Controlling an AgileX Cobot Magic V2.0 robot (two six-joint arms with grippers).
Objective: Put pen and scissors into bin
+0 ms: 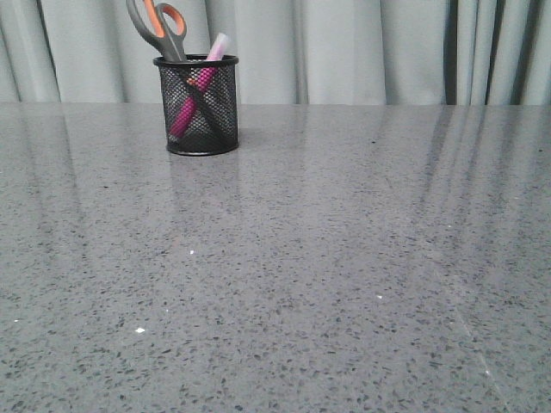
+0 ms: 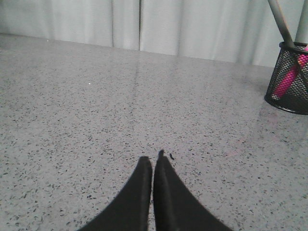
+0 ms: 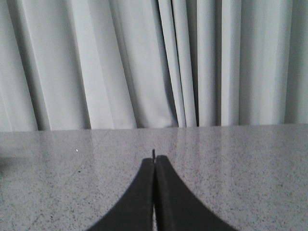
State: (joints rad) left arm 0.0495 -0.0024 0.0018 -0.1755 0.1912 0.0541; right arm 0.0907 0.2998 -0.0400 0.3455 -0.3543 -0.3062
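Note:
The black wire-mesh bin [image 1: 200, 116] stands upright at the far left of the grey stone table. The scissors [image 1: 160, 28] stand in it, their grey and orange handles sticking out above the rim. The magenta pen [image 1: 196, 90] leans inside it with its whitish cap above the rim. In the left wrist view the bin [image 2: 289, 79] shows at the edge with the pen [image 2: 288, 80] inside. My left gripper [image 2: 153, 161] is shut and empty, low over bare table. My right gripper [image 3: 154, 160] is shut and empty over the table. Neither gripper shows in the front view.
Pale grey curtains [image 1: 362, 52] hang behind the table's far edge [image 1: 387, 105]. The speckled tabletop [image 1: 327, 258] stretches wide in front of and to the right of the bin.

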